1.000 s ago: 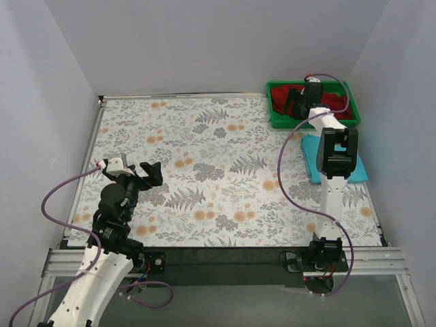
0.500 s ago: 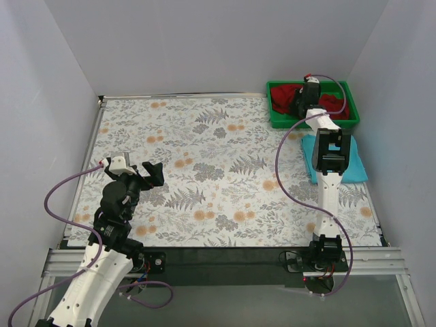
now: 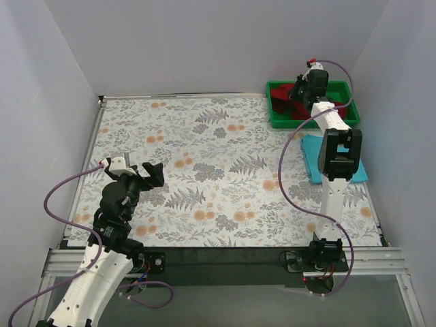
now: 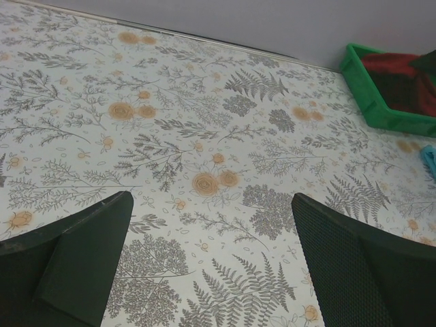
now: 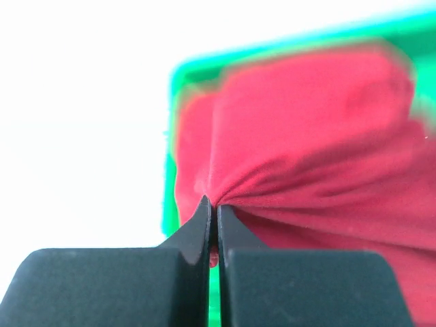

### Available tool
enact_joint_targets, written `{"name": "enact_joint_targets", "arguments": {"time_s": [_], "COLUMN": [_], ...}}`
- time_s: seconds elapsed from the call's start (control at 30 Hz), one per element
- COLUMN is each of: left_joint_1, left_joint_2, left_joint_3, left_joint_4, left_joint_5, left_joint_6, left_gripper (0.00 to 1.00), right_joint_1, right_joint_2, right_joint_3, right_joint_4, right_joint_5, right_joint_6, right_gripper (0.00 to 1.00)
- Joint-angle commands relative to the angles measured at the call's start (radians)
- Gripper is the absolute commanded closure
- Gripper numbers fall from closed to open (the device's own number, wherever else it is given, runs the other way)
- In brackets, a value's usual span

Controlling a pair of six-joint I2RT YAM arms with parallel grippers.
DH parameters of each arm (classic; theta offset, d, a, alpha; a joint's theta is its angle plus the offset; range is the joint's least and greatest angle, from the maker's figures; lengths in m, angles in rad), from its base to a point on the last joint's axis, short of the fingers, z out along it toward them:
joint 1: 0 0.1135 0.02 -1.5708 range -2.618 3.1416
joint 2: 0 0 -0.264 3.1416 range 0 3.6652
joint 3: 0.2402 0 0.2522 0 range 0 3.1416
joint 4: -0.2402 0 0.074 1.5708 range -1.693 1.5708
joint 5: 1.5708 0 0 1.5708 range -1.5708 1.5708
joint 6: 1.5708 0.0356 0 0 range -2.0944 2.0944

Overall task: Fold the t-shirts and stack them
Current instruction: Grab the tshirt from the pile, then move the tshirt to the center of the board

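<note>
The dark red t-shirt [image 3: 281,93] lies bunched in the green tray [image 3: 313,121] at the back right. In the right wrist view it fills the middle and right of the frame as red cloth [image 5: 313,150], pinched into a gather between the tips of my right gripper [image 5: 212,206], which is shut on it. From above, the right gripper [image 3: 300,90] sits over the tray. The turquoise blue t-shirt [image 3: 313,155] is a folded rectangle on the table in front of the tray, partly under the right arm. My left gripper [image 4: 211,231] hangs open over the floral cloth at the near left, holding nothing.
A floral tablecloth [image 3: 218,157] covers the table. White walls close it in at the back and on both sides. The tray's green rim [image 4: 361,95] and a sliver of the blue shirt [image 4: 430,158] show at the far right of the left wrist view.
My right gripper has closed on the red shirt in the tray and lifted a little, pulling the cloth up. The left arm has hardly moved.
</note>
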Motion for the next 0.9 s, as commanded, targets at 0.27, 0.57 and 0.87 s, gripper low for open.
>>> {"name": "enact_joint_targets", "arguments": {"time_s": [0.27,0.57,0.87], "left_joint_1": [-0.003,-0.003,-0.003], "left_joint_2": [-0.104,-0.166,-0.007], "left_joint_3": [0.019,0.04,0.145], "left_joint_4": [-0.029,-0.047,-0.142], "left_joint_5": [-0.009,0.024,0.185], "left_joint_6": [-0.025,-0.076,-0.134], "left_gripper": [0.04,0.04,0.04], "right_joint_1": [0.269,0.511,0.528], "right_joint_2": [-0.589,-0.777,-0.987], "right_joint_3": [-0.069,-0.135,-0.711], "right_joint_4": [0.011,0.011,0.019], "right_joint_5": [-0.129,-0.177,0.116], "right_joint_6": [-0.096,-0.041,0.037], "right_gripper": [0.99,0.99,0.97]}}
